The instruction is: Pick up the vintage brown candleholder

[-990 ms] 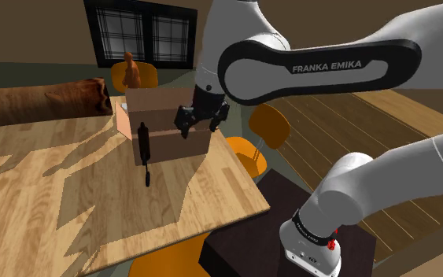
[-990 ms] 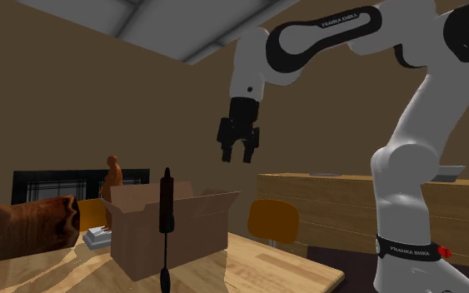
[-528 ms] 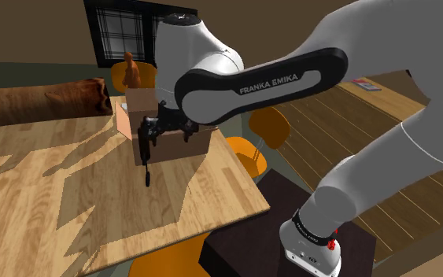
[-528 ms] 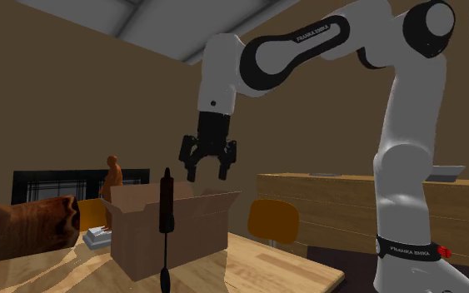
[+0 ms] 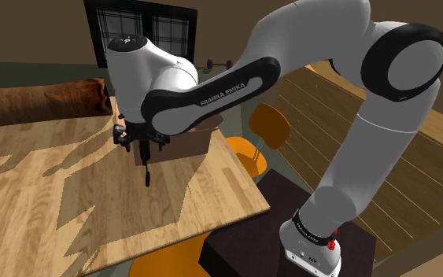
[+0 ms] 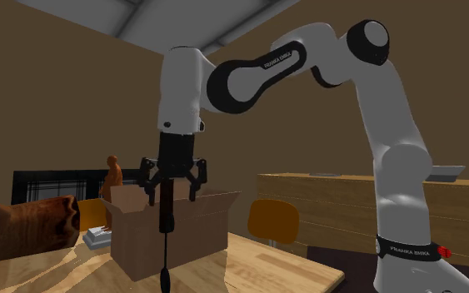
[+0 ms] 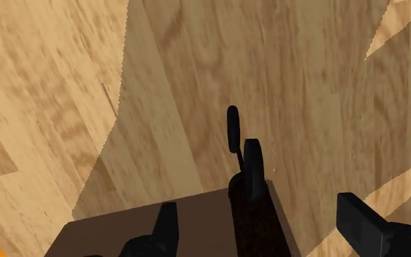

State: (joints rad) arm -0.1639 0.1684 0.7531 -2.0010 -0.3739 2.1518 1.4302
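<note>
The candleholder (image 5: 144, 167) is a tall, thin, dark brown stick standing upright on the wooden table (image 5: 46, 204), just in front of a cardboard box (image 5: 192, 143). In the second exterior view the candleholder (image 6: 166, 229) rises past the box's front wall. My gripper (image 6: 172, 188) hangs over its top, open, with a finger on each side and neither touching it. From the wrist view the candleholder (image 7: 250, 179) stands between the fingers (image 7: 165, 223), nearer one than the other. In the shoulder view my gripper (image 5: 139, 144) covers the candleholder's upper end.
The open cardboard box (image 6: 137, 237) stands right behind the candleholder. A brown rolled bag (image 5: 42, 101) lies at the table's far end. Orange chairs (image 5: 268, 128) stand along the table's side. An orange figurine (image 6: 113, 176) is behind the box.
The arm has swung from beside and above the box towards the shoulder view's left and come down, so the open gripper now straddles the candleholder's top. The candleholder has not moved.
</note>
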